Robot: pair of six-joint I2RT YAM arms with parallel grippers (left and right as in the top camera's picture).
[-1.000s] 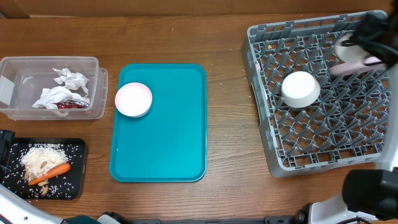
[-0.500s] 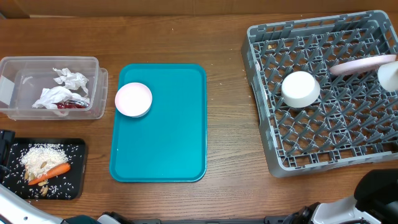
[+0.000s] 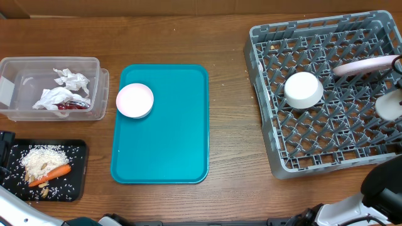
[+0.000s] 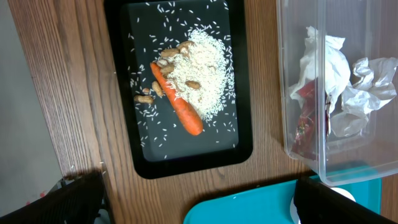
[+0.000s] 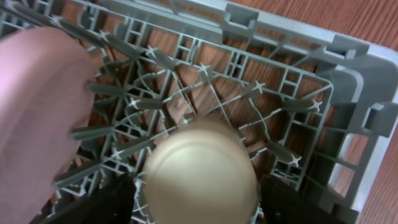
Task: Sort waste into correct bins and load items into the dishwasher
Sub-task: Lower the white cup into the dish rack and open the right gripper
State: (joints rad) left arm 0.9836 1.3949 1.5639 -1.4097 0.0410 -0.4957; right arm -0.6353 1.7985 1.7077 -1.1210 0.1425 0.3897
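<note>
- We see the grey dish rack (image 3: pixel 270 141) on the right of the wooden table (image 3: pixel 226 37), set slightly askew.
- The teal tray (image 3: pixel 163 138) lies in the middle of the table, well apart from the rack.
- The clear tub (image 3: pixel 50 60) stands at the far left, just beside the teal tray's upper left corner.
- The black tray (image 3: pixel 76 169) lies on the near side of the tub, at the table's left edge.
- The left gripper (image 4: pixel 199 186) hangs above the near end of the black tray, its jaws spread wide with nothing between them.
- The right gripper (image 5: pixel 196 186) is over the rack's right side. Its fingers (image 5: pixel 121 199) flank the small white cup, but we cannot tell whether they press on it or stand just clear.
- A pink plate (image 3: pixel 364 64) leans tilted among the pegs at the rack's upper right.
- A white bowl (image 3: pixel 303 90) sits upside down near the rack's middle.
- A pale pink bowl (image 3: pixel 134 100) rests on the teal tray's upper left edge.
- The small white cup (image 3: pixel 389 107) is in the rack by its right edge, near the pink plate.
- Crumpled napkins (image 3: pixel 56 97) lie in the tub, and a red wrapper (image 3: pixel 72 105) touches them.
- A carrot piece (image 3: pixel 55 172) lies against the heap of rice (image 3: pixel 43 157) in the black tray, with loose grains scattered around.
</note>
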